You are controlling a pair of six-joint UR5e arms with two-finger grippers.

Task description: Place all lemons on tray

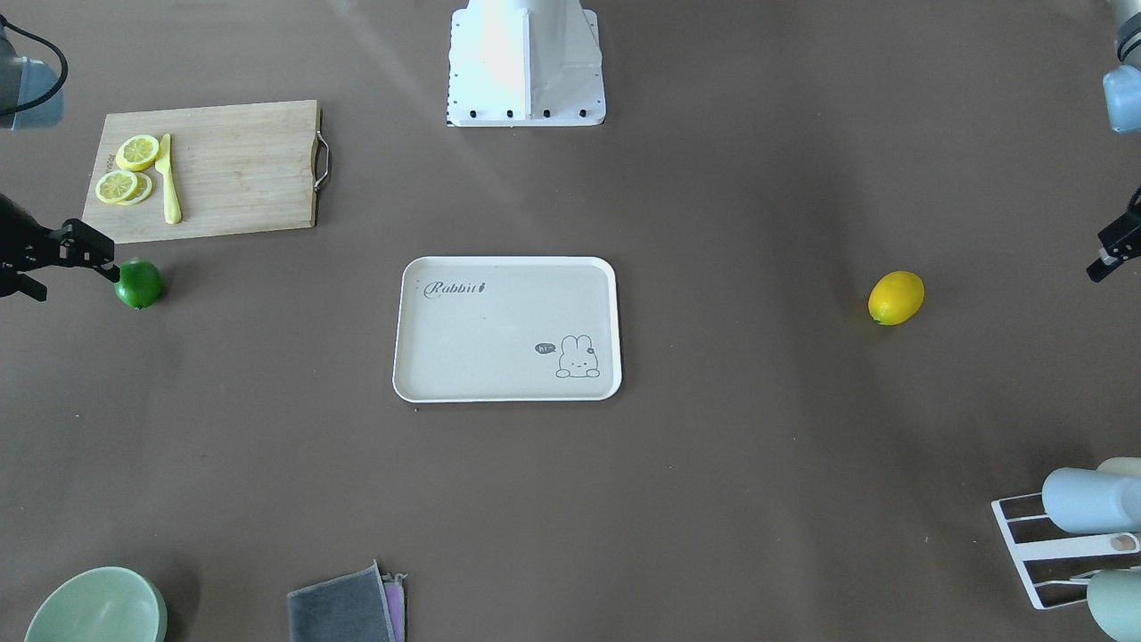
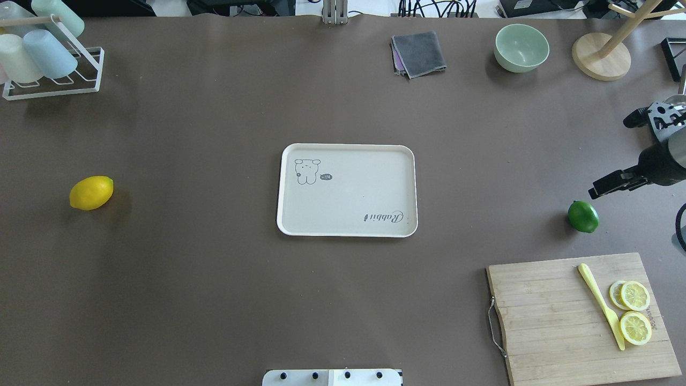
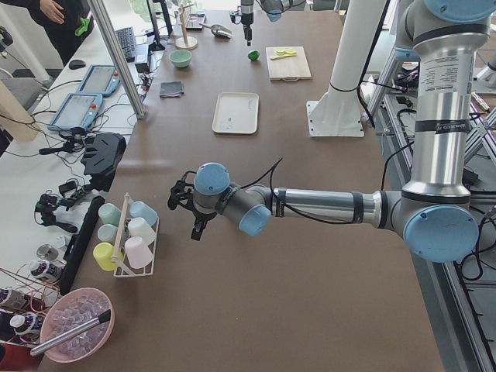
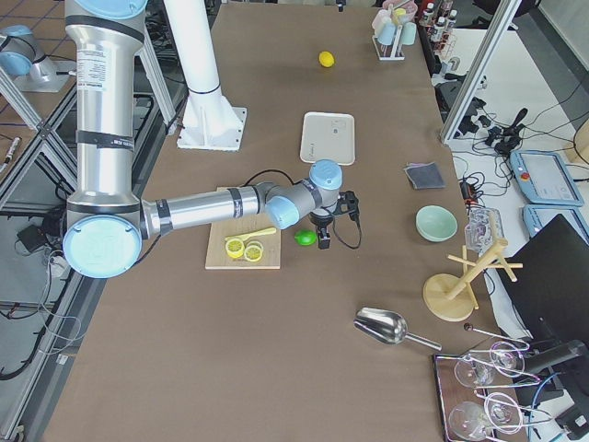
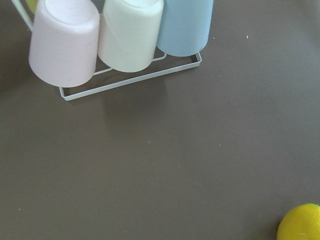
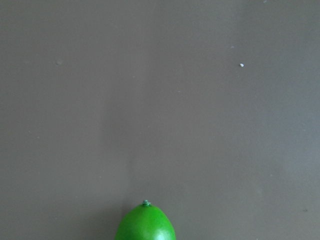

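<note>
The yellow lemon (image 1: 896, 298) lies on the brown table on my left side, also in the overhead view (image 2: 91, 193) and at the left wrist view's bottom right corner (image 5: 300, 223). The green lemon (image 1: 139, 283) lies on my right side, also overhead (image 2: 583, 216) and at the bottom of the right wrist view (image 6: 145, 223). The cream tray (image 1: 506, 261) sits empty mid-table. My right gripper (image 1: 78, 282) is open, raised just beside the green lemon. My left gripper (image 1: 1105, 259) is at the table's edge, apart from the yellow lemon; I cannot tell its state.
A wooden cutting board (image 2: 546, 316) with lemon slices (image 2: 635, 311) and a yellow knife (image 2: 600, 303) is near the green lemon. A cup rack (image 2: 53, 86), grey cloth (image 2: 419, 52), green bowl (image 2: 521, 47) and wooden stand (image 2: 600, 56) line the far edge.
</note>
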